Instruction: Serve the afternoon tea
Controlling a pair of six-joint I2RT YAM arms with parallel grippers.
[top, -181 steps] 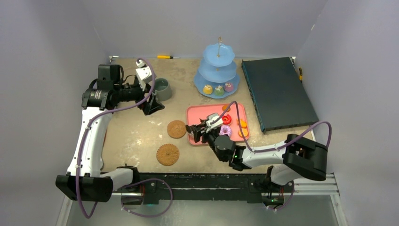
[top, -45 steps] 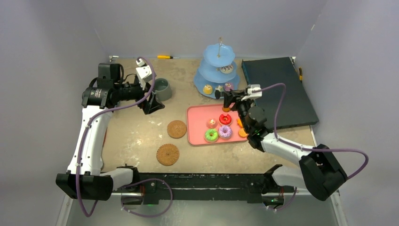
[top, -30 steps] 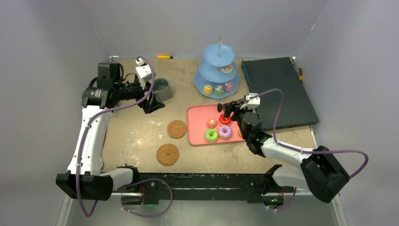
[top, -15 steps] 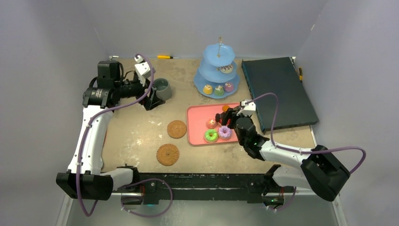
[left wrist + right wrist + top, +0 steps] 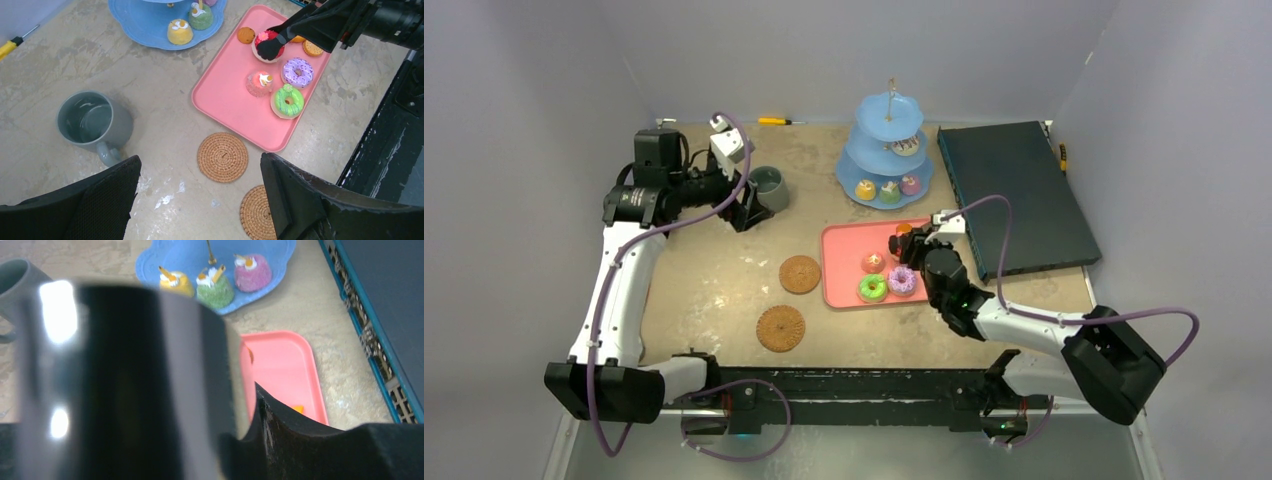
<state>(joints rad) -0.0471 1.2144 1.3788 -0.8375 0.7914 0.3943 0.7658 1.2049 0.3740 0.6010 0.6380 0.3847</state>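
Two coasters (image 5: 222, 156) are seen nearest, beside the pink tray (image 5: 235, 102). Only from the left wrist are the black tongs (image 5: 295, 30), gripped by the right gripper (image 5: 346, 24), seen touching a red cake (image 5: 261, 40) there. The left gripper (image 5: 200, 165) is held wide open near the grey mug (image 5: 92, 122). Farthest, cakes (image 5: 180, 31) are seen on the blue stand (image 5: 145, 27).

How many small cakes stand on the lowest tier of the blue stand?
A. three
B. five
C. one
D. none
A: the right wrist view shows a yellow cake, a green cake and a pink cake side by side on the lowest tier of the blue stand.
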